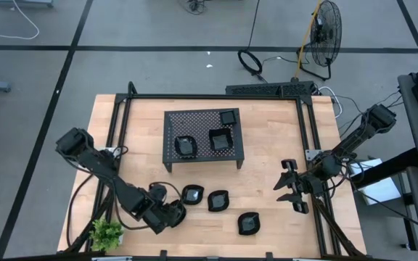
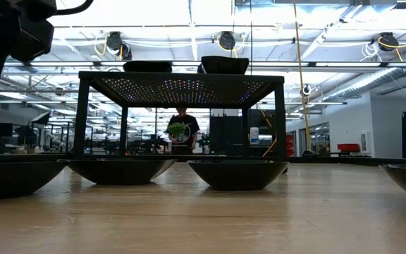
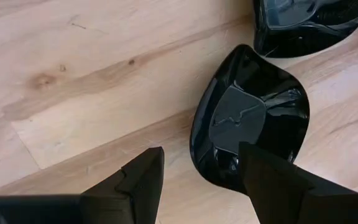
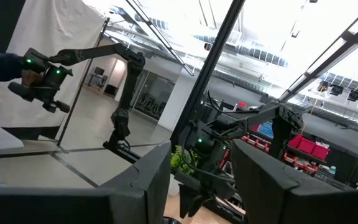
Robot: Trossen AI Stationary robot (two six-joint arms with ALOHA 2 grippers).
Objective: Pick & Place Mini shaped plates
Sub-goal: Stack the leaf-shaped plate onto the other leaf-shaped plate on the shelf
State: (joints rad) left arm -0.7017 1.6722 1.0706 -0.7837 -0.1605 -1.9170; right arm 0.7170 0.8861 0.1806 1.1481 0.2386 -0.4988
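Near the bench's (image 1: 267, 145) front edge, the left gripper (image 1: 178, 212) straddles a glossy black wavy-edged mini plate (image 3: 247, 118), fingers (image 3: 143, 177) wide; right gripper (image 1: 287, 187) waits open near the right edge.

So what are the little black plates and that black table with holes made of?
The little black plates look like glazed ceramic, or maybe shiny plastic: lights reflect off them. The rack looks like painted metal, thin and full of punched holes. The table is pale wood with visible grain.
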